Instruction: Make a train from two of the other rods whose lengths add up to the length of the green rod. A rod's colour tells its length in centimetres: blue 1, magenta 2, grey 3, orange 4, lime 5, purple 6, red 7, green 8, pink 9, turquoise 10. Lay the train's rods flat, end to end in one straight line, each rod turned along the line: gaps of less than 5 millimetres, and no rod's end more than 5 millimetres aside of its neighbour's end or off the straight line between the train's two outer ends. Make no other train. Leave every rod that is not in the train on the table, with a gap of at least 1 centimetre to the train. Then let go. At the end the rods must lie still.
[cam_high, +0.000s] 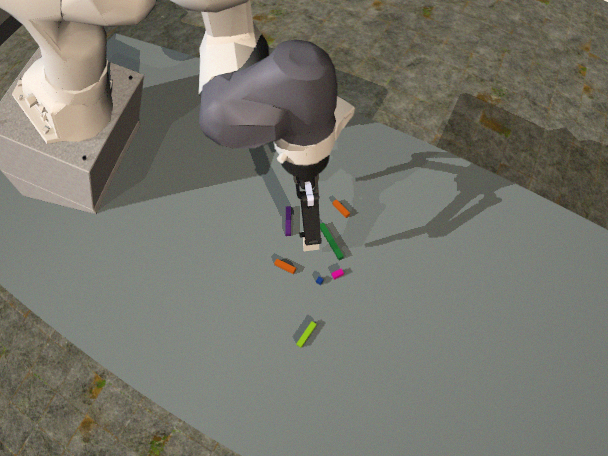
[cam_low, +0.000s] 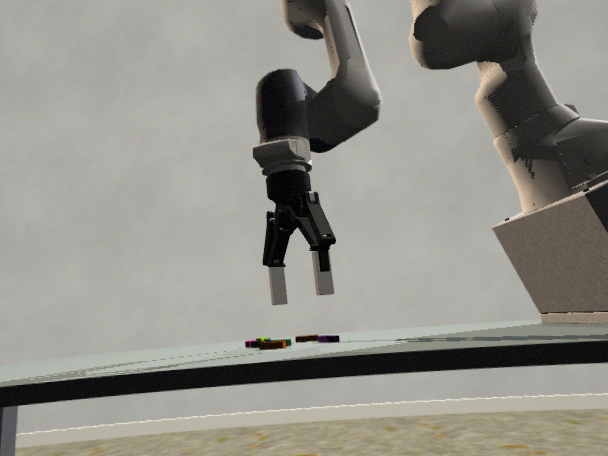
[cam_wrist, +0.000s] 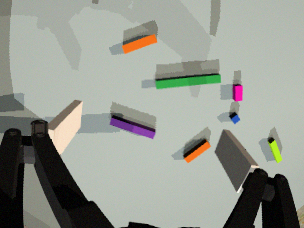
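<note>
My gripper (cam_high: 311, 247) (cam_low: 302, 299) (cam_wrist: 152, 128) is open and empty, high above the table. The green rod (cam_high: 332, 241) (cam_wrist: 188, 81) lies flat between one orange rod (cam_high: 341, 208) (cam_low: 272, 345) (cam_wrist: 140, 44) and the magenta rod (cam_high: 337, 274) (cam_wrist: 238, 93). The small blue rod (cam_high: 319, 281) (cam_wrist: 235, 118) lies beside the magenta one, apart from it. The purple rod (cam_high: 288, 221) (cam_low: 328, 339) (cam_wrist: 132, 127) lies nearer the robot base. A second orange rod (cam_high: 285, 266) (cam_low: 306, 338) (cam_wrist: 197, 151) lies apart. The lime rod (cam_high: 306, 334) (cam_wrist: 275, 151) lies farthest out. No rods touch.
The robot's base block (cam_high: 50, 165) (cam_low: 550, 260) stands on the table (cam_high: 425, 325) (cam_low: 150, 365). The arm reaches over the rods from the base. Shadows of the arm and gripper fall across the table. Blue is not distinguishable in the exterior view.
</note>
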